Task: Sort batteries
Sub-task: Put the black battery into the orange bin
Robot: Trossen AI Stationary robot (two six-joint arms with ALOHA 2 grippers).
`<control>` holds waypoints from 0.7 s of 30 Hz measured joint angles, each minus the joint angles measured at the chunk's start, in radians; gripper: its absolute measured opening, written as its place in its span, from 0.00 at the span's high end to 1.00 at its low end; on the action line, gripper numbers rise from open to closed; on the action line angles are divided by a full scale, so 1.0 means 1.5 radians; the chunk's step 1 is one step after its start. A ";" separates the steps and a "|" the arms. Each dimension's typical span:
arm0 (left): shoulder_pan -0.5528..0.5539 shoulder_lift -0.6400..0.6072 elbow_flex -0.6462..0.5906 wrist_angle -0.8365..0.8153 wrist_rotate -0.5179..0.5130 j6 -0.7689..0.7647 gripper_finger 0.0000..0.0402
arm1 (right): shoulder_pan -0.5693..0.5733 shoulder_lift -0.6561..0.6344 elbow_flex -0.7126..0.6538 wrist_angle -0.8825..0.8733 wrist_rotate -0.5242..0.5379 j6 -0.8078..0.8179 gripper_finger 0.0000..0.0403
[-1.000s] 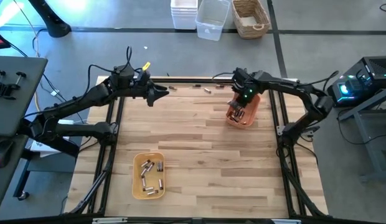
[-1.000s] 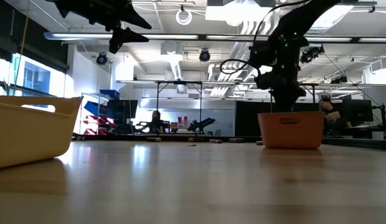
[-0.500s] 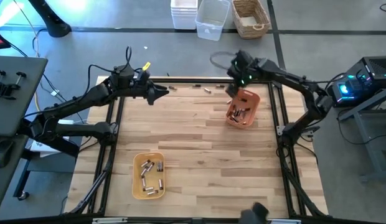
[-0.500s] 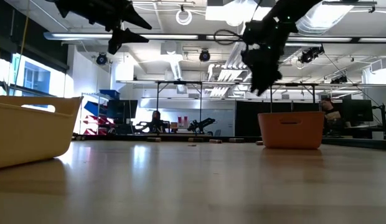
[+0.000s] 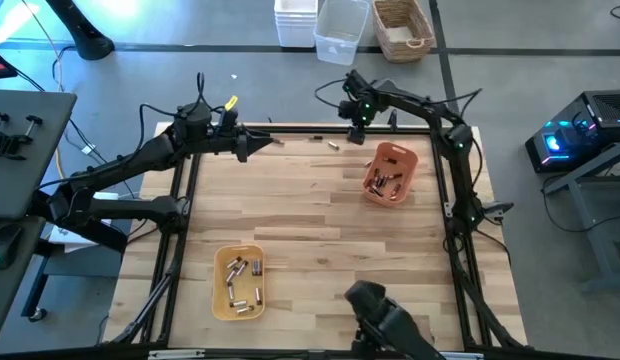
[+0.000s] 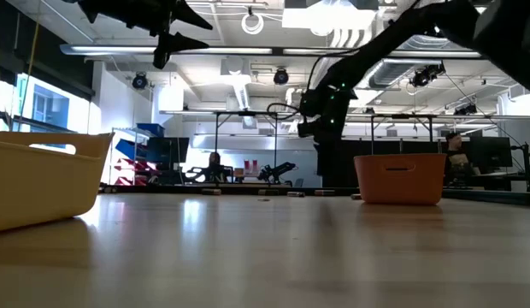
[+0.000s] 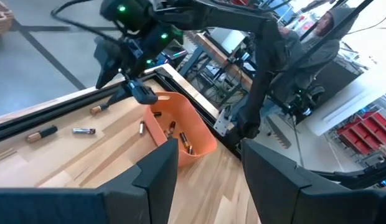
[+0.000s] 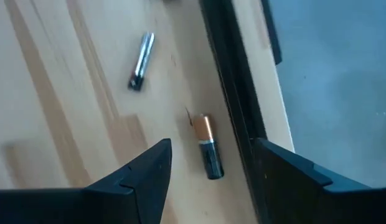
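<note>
Loose batteries lie on the wood along the table's far edge: a copper-and-black one (image 8: 207, 147), a thin silver one (image 8: 141, 61), and others (image 5: 333, 146) (image 5: 315, 138). My right gripper (image 8: 208, 180) (image 5: 355, 125) hangs open above the copper-and-black battery, pointing steeply down, with its fingers standing to either side and touching nothing. My left gripper (image 7: 208, 168) (image 5: 245, 148) waits open in the air at the far left. More batteries lie in the orange tray (image 5: 390, 172) and the yellow tray (image 5: 238, 281).
A black frame rail (image 8: 233, 93) runs along the far edge right beside the copper-and-black battery. The orange tray stands at the far right and the yellow tray near the front left. A dark shape (image 5: 380, 318) juts in at the near edge. Bins (image 5: 340, 28) stand on the floor beyond the table.
My right gripper has risen out of the orange tray, swung toward the table's far edge and leftward, then come down over the loose batteries there, rolling as it went. My left gripper has rolled a little in place. A dark shape has come in at the near edge.
</note>
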 joint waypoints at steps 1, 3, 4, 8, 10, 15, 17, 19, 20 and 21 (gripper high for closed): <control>0.000 0.000 0.000 0.000 0.000 0.000 0.58 | -0.002 0.012 0.009 -0.011 0.000 -0.019 0.45; 0.000 0.000 0.000 0.000 0.000 0.001 0.58 | -0.002 0.030 0.015 -0.019 0.000 -0.053 0.45; 0.000 0.000 0.000 0.000 0.000 0.005 0.58 | -0.002 0.037 0.014 -0.019 0.000 -0.069 0.45; 0.000 0.000 0.000 0.000 0.000 0.006 0.58 | -0.005 0.040 -0.010 -0.013 -0.008 -0.103 0.45; 0.000 0.000 0.000 0.000 0.000 0.006 0.58 | -0.006 0.041 -0.030 -0.014 -0.007 -0.113 0.45; 0.000 0.000 0.000 -0.001 -0.001 0.007 0.58 | -0.010 0.039 -0.066 0.016 0.002 -0.117 0.45; 0.000 0.000 0.000 -0.001 -0.001 0.008 0.58 | -0.009 0.038 -0.071 0.027 0.010 -0.117 0.45; 0.000 0.000 0.000 -0.001 -0.001 0.007 0.58 | -0.009 0.037 -0.077 0.041 0.012 -0.112 0.46; 0.000 0.000 0.000 -0.001 -0.001 0.007 0.58 | -0.009 0.037 -0.077 0.046 0.015 -0.103 0.48; 0.000 0.000 0.000 -0.002 -0.002 0.007 0.58 | -0.006 0.038 -0.078 0.052 0.021 -0.090 0.51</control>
